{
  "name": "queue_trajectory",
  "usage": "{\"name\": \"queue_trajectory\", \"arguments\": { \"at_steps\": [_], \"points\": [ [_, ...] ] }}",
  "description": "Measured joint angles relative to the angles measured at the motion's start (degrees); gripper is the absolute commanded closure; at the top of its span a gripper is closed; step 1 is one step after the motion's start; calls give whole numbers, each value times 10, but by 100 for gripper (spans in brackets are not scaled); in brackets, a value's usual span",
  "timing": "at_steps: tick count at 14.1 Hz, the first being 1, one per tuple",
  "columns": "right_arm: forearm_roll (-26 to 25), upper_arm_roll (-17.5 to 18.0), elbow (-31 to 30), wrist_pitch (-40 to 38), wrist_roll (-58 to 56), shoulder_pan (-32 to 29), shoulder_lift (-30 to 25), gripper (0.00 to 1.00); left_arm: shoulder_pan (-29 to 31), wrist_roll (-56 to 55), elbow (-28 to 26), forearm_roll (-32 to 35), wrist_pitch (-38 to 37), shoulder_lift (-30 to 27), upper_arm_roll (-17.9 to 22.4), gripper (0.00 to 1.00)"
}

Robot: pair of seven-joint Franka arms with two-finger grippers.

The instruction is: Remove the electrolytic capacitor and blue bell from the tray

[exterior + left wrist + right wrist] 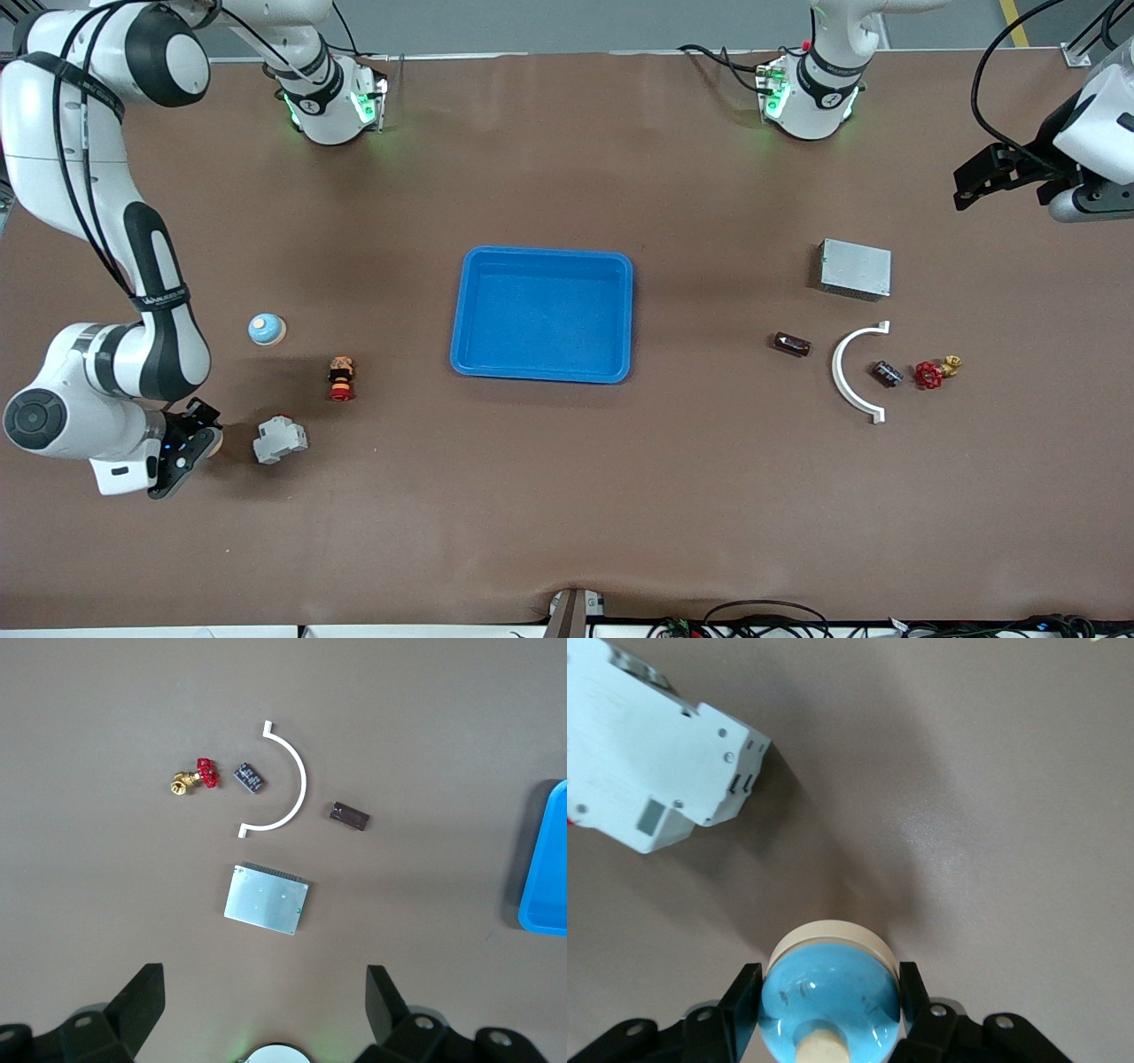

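Brown matte table surface (567, 496) filling the view, grey floor strip along the top edge, even overhead lighting

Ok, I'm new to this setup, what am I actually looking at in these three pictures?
Two white robot arms stand at a brown table. The wide picture looks down from a high camera facing them. The other two come from cameras on the arms' wrists.

The right gripper is shut on a blue bell, beside a white breaker. Near them are a second blue bell and a red and black button.

The left gripper is open and holds nothing. It waits above a silver box, a white curved piece, the dark capacitor, a red-handled valve and a brown part.

A blue tray sits mid-table with nothing in it.
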Motion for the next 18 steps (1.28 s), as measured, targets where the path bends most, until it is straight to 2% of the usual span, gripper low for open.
{"name": "queue_trajectory", "arguments": {
  "at_steps": [6,8,9,11,16,18],
  "points": [
    [0,0,0,7,-1,-5,17,81,0,14,-1,0,0,0,0,0],
    [0,0,0,8,-1,-5,17,72,0,20,-1,0,0,0,0,0],
    [0,0,0,11,-1,-6,17,55,1,20,-1,0,0,0,0,0],
    [0,0,0,14,-1,-6,17,0,10,20,-2,0,0,-3,0,0],
    [0,3,5,12,0,-6,16,0,18,21,-42,0,12,-47,0,0],
    [2,12,13,-23,2,-5,10,0,18,21,-55,0,14,-61,0,0]
  ]
}}
